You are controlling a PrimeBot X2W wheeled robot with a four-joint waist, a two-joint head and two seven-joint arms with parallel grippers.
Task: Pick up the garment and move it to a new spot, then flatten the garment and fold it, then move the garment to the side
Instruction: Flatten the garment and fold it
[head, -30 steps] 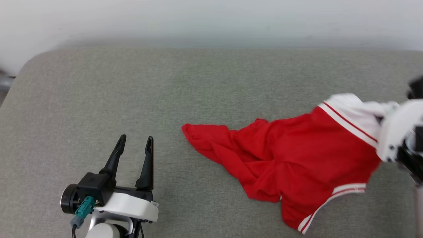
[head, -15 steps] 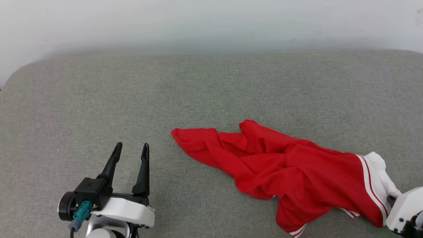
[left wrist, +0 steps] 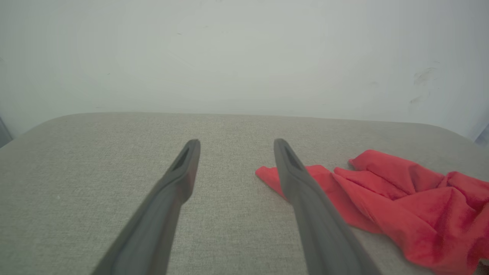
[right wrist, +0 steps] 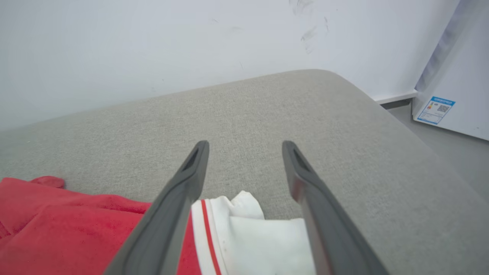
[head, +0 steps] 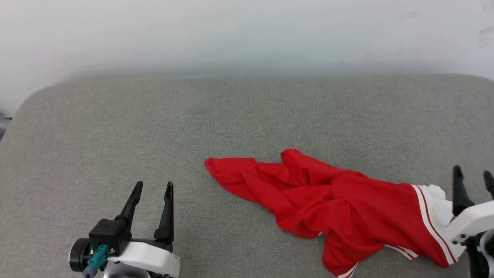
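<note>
Garment (head: 339,204) crumpled toward right end of cushion (head: 115,135) | left gripper (head: 154,184) spread, well apart | right gripper (head: 472,172) spread over sleeve (right wrist: 263,236)

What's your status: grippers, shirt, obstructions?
Left gripper open, empty. Right gripper open over the white sleeve, not gripping. Shirt crumpled on grey cushion, unfolded. Nothing in the way.

Grey woven cushion (head: 270,112) against a scuffed white wall (head: 247,34) — a labelled white cabinet (right wrist: 466,76) stands nearby.
</note>
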